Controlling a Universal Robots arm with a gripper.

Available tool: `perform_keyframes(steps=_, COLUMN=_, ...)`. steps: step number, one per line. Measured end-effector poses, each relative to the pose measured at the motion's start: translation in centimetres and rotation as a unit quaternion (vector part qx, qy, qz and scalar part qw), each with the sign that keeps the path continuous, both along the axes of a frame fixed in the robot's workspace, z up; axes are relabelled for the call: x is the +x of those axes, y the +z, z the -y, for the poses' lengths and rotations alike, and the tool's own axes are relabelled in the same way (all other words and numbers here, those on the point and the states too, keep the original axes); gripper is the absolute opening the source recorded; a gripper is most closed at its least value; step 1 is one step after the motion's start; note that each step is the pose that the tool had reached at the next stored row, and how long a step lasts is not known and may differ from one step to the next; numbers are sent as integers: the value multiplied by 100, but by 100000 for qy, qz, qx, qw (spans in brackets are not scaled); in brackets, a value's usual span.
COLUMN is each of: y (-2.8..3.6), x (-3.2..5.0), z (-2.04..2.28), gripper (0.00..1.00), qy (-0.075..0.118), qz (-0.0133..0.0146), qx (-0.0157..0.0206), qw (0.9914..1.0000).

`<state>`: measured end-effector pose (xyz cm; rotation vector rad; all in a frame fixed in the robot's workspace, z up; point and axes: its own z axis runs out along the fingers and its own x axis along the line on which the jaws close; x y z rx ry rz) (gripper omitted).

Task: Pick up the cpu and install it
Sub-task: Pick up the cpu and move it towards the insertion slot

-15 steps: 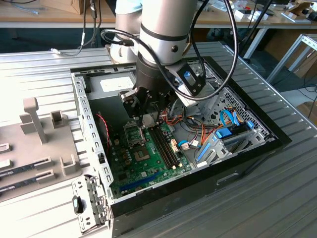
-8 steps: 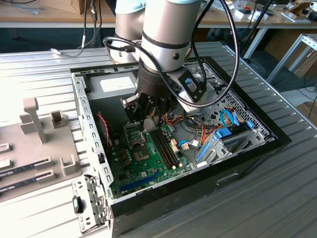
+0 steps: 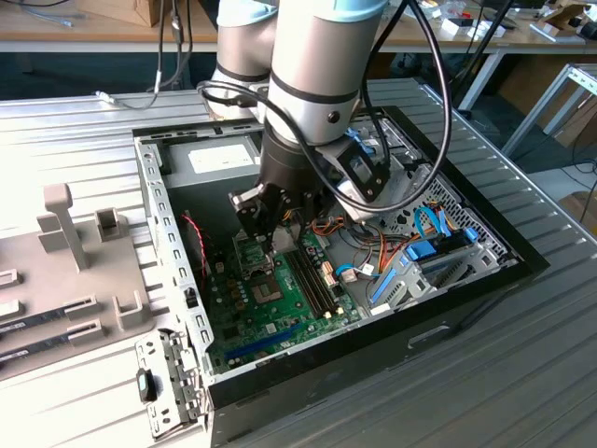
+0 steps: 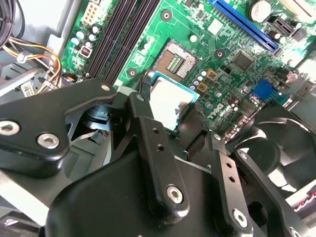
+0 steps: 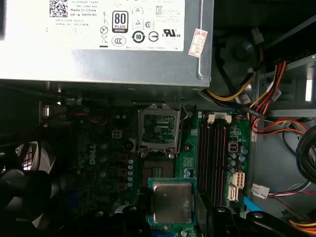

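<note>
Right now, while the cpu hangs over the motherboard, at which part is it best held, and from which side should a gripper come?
By two opposite edges of its green rim, from straight above. The cpu is a thin flat square lying level, metal top up, so only its edges give purchase. The gripper appears to pinch it this way.

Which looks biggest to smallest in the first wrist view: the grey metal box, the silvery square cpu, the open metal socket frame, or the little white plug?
1. grey metal box
2. silvery square cpu and open metal socket frame: about alike, cpu nearer the camera
3. little white plug
</note>
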<state>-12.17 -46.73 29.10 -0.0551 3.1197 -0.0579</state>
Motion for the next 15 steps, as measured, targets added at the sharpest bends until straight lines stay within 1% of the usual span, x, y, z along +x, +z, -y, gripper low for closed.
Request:
perform_keyframes(steps=1, y=-13, x=3, z=9, gripper=47, qy=-1, qz=2, qx=3, qw=100000)
perform_keyframes(steps=5, y=-32, x=7, z=19, gripper=47, qy=-4, qz=1, qx=5, qw=100000)
perform_keyframes(steps=10, y=-53, x=9, z=41, gripper=47, qy=-2, qz=6, qx=8, qw=100000)
perform_keyframes(steps=15, y=-58, x=11, z=45, gripper=47, qy=-2, qz=-1, qx=-2, qw=100000)
